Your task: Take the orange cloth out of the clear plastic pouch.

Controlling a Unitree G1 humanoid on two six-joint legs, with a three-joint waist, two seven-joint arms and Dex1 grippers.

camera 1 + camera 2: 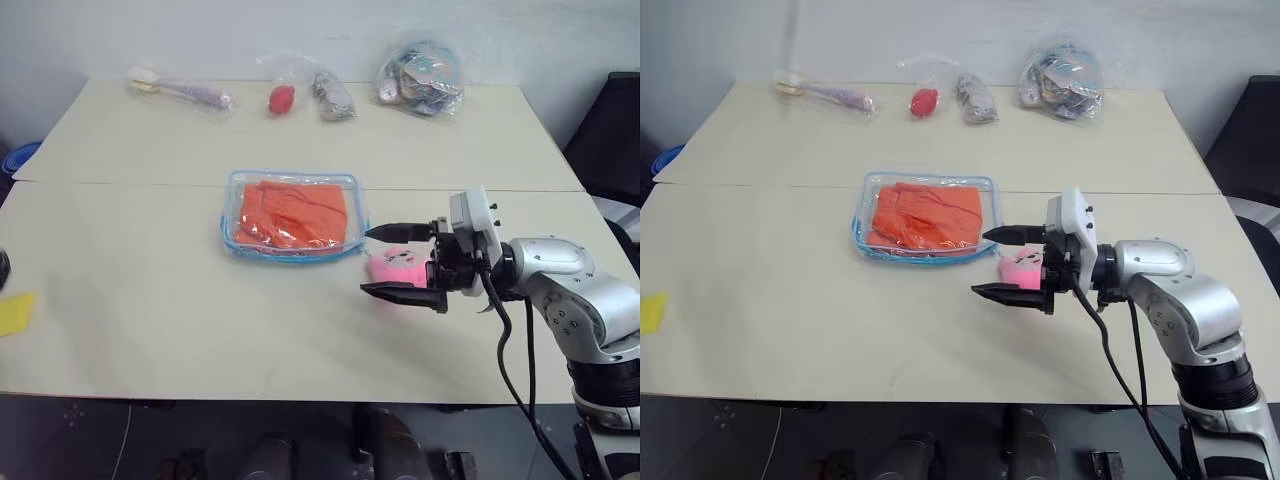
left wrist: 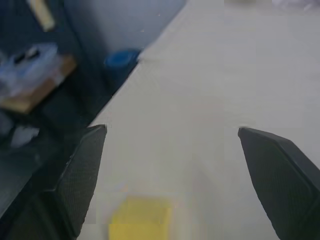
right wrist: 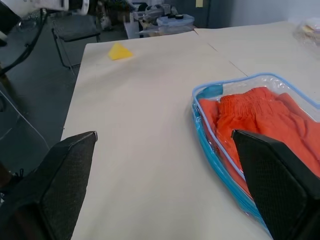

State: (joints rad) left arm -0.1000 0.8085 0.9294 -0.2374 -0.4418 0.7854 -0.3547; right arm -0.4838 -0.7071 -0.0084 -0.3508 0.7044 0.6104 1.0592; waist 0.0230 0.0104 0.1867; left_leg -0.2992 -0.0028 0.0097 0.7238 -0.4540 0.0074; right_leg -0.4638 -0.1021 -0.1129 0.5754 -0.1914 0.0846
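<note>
Orange cloth [image 1: 294, 212] folded flat inside the clear plastic pouch [image 1: 236, 200], pouch lying flat near the middle of the desk [image 1: 150, 300], blue edge all round it. Right hand [image 1: 392, 261] hanging just beside the pouch's right end, pointing sideways at it, two black fingers [image 1: 404, 294] spread wide with nothing between them. Pink plush toy [image 1: 393, 266] on the desk right behind those fingers, close to the pouch's near right corner. From the right wrist, same pouch [image 3: 210, 92] and orange cloth [image 3: 260, 115] seen close up ahead, one fingertip overlapping the pouch's near edge; touching or not, cannot tell. Left hand [image 2: 172, 165] out over the left part of the desk, fingers [image 2: 82, 180] wide apart, holding nothing, a yellow thing [image 2: 140, 222] lying on the desk under it. Same yellow thing [image 1: 14, 312] at the desk's left edge, well apart from the pouch. Along the far side of the desk: a long brush in a clear bag [image 1: 180, 92], a small red thing [image 1: 282, 98], a grey thing in a clear bag [image 1: 332, 96], and a lumpy clear bag full of mixed stuff [image 1: 420, 78]. A blue round thing [image 1: 18, 158] on the floor past the desk's left side.
</note>
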